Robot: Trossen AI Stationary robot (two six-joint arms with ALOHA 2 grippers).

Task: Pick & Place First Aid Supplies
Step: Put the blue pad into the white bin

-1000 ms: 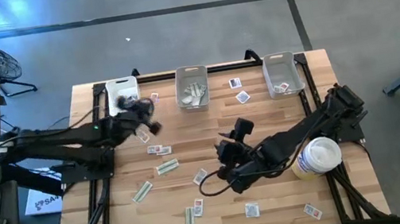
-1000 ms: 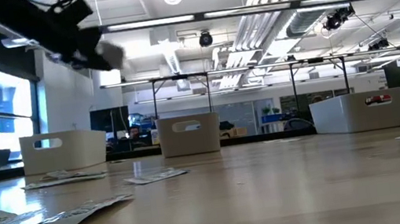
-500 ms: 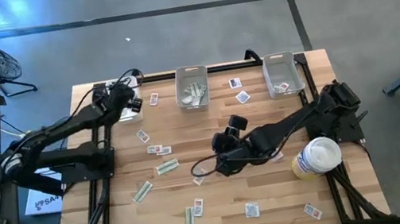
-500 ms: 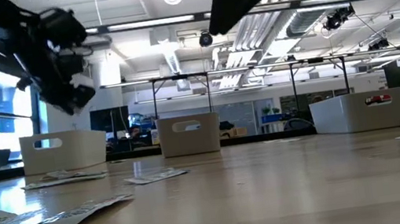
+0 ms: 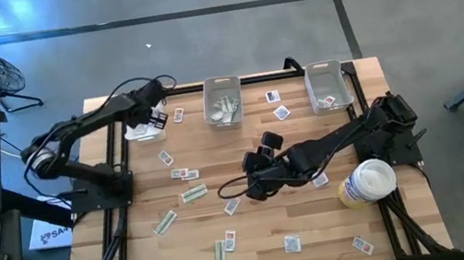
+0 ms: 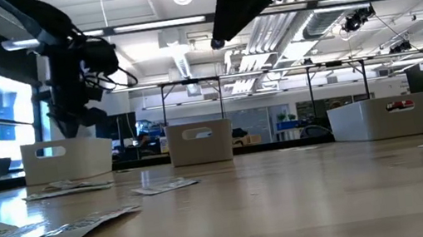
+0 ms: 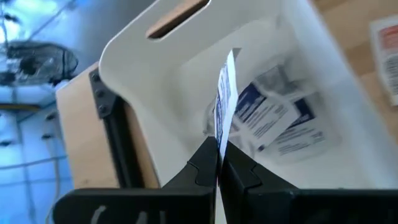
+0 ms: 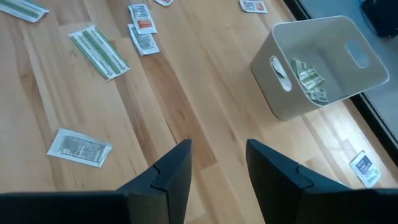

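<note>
My left gripper [image 5: 158, 115] hangs over the far-left white bin [image 7: 186, 68], shut on a white packet with blue marks [image 7: 225, 93]. More blue-marked packets [image 7: 273, 118] lie in that bin. My right gripper [image 8: 217, 163] stands open above the table's middle, with bare wood between its fingers. A white packet [image 8: 79, 148] and a pale green strip [image 8: 99, 45] lie flat on the table beyond it. Further packets [image 5: 191, 193] are scattered over the table. My left gripper pinches the packet's lower edge [image 7: 220, 140] between its two fingertips. The fingers slant down from above the bin. The packet sticks out past the fingertips, seen edge-on, lifted clear and held over the bin's opening.
The middle bin [image 5: 223, 103] holds green strips, and a third bin [image 5: 328, 85] stands at the far right. A white-and-yellow round tub [image 5: 368, 181] stands beside my right arm. In the low view, packets [image 6: 60, 231] lie near the front edge.
My left gripper has swung toward the table's far edge, from above the scattered packets to over the far-left bin. It has tipped to point downward, still carrying the packet. My right gripper has sunk a little and drifted toward the table's left.
</note>
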